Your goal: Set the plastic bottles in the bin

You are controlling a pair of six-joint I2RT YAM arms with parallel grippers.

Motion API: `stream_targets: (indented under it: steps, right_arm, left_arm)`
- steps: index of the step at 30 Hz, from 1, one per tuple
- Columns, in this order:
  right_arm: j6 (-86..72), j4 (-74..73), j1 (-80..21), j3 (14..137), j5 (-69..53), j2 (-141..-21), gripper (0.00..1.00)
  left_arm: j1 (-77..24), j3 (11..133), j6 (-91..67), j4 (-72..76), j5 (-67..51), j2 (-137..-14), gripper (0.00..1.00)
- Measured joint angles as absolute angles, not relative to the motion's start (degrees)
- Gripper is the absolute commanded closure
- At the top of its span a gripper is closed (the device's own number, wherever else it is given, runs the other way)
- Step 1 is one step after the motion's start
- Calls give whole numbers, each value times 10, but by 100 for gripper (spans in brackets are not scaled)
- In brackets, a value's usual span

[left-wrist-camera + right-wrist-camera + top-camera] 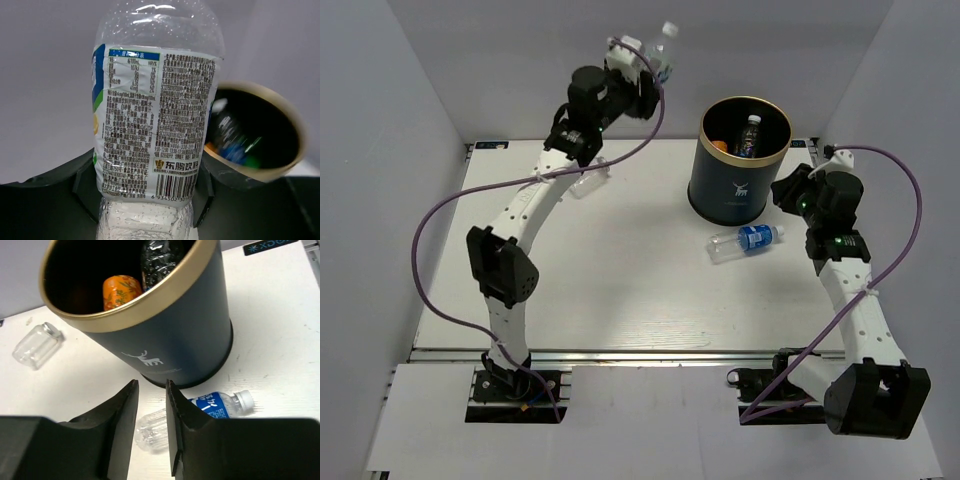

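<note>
My left gripper point(642, 68) is raised near the back wall, left of the bin, and shut on a clear plastic bottle point(152, 125) with a white printed label; its cap point(669, 30) points up. The dark navy bin point(740, 185) with a gold rim point(165, 287) and white deer logo stands at the back right of the table. A second plastic bottle point(745, 240) with a blue label lies on its side in front of the bin. My right gripper point(151, 383) hovers above that bottle's clear base point(150, 427), jaws partly open with nothing between them.
Inside the bin lie a dark bottle point(750, 133) and an orange item point(121, 290). A small clear glass jar point(588, 184) lies on the table under the left arm. Grey walls close in the back and sides.
</note>
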State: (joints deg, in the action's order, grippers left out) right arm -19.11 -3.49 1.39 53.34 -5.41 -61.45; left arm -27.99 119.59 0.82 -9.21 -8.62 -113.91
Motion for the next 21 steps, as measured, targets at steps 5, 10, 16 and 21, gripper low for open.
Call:
stream_targets:
  steps: [5,10,16,21]
  right_arm:
    - [-179,-38,14,509,-36,-599,60]
    - [-176,-50,14,474,-27,-576,59]
    - [-186,-53,14,426,-41,-560,50]
    - [-179,-46,13,379,-77,-555,35]
  left_arm:
    - [-283,1282,-102,31,-166,-1157,100]
    - [-292,1360,-223,152,-237,-1253,100]
    - [-308,1370,-334,229,-247,-1380,97]
    - [-320,1372,-388,262,-233,-1432,96]
